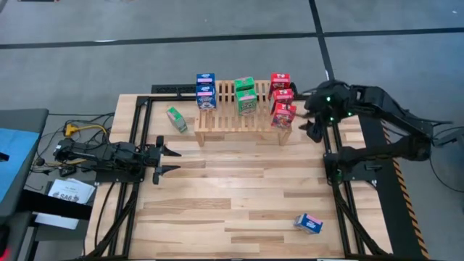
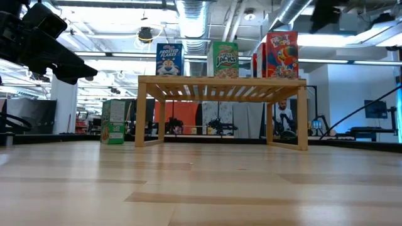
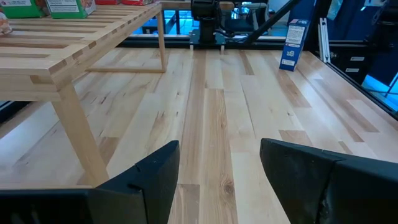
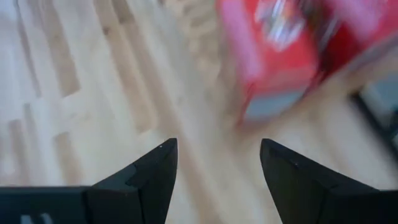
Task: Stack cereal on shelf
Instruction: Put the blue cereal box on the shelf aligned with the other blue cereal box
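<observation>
The right gripper (image 1: 312, 125) is hovering just beside the right end of the shelf (image 1: 239, 119), near the three red boxes (image 1: 281, 98). Its fingers (image 4: 149, 171) are standing apart with nothing between them, and its wrist view is showing a blurred red box (image 4: 280, 56) ahead of them, not touched. The left gripper (image 1: 168, 159) is waiting at the table's (image 1: 232, 210) left side, in front of the shelf, its fingers (image 3: 155, 174) also spread wide and holding nothing.

On the shelf, two blue boxes (image 1: 206, 90) are standing at the left end, two green boxes (image 1: 245, 96) in the middle and the three red ones at the right end. A third green box (image 1: 176, 119) is sitting on the table just left of the shelf, and a third blue box (image 1: 309, 223) is standing well apart, near the front right of the table.

The low view is giving readable fronts: "Frosted Flakes" on a blue box (image 2: 168, 59), "Jacks" on a green box (image 2: 225, 59) and "Froot Loops" on a red box (image 2: 281, 55). That view is not showing the stray blue box, which the left wrist view is catching standing far off (image 3: 292, 45).
</observation>
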Controlling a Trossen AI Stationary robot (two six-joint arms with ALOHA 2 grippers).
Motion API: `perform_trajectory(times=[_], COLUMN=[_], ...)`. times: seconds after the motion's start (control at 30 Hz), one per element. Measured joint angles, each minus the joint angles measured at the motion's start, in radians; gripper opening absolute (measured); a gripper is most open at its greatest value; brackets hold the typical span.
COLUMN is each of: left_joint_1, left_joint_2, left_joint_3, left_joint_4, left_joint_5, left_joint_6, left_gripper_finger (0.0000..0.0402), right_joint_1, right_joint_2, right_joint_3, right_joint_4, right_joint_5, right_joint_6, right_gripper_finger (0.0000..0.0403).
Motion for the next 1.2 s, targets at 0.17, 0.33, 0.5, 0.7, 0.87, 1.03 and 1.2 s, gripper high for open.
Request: perform_trajectory(times=[0.17, 0.33, 0.5, 0.7, 0.87, 1.03, 1.2], left_joint_1=[0.000, 0.000, 0.000, 0.000, 0.000, 0.000, 0.000], left_joint_2=[0.000, 0.000, 0.000, 0.000, 0.000, 0.000, 0.000], left_joint_3=[0.000, 0.000, 0.000, 0.000, 0.000, 0.000, 0.000], left_joint_4=[0.000, 0.000, 0.000, 0.000, 0.000, 0.000, 0.000], left_joint_5=[0.000, 0.000, 0.000, 0.000, 0.000, 0.000, 0.000], left_joint_6=[0.000, 0.000, 0.000, 0.000, 0.000, 0.000, 0.000], left_gripper_finger=[0.0214, 0.0214, 0.0214, 0.0214, 0.0214, 0.0214, 0.0214], right_joint_1=[0.164, 0.378, 0.584, 0.788, 0.931, 1.054, 1.156], right_joint_2=[0.002, 0.003, 0.006, 0.053, 0.117, 0.189, 0.264], right_joint_3=[-0.005, -0.045, -0.113, -0.192, -0.206, -0.207, -0.207], right_joint_4=[-0.117, -0.116, -0.106, -0.088, -0.074, -0.033, 0.017], right_joint_5=[0.000, 0.057, 0.133, 0.137, 0.133, 0.131, 0.130], right_joint_6=[0.320, 0.582, 0.860, 1.149, 1.285, 1.386, 1.489], right_gripper_finger=[0.0255, 0.0255, 0.0255, 0.0255, 0.0255, 0.0255, 0.0255])
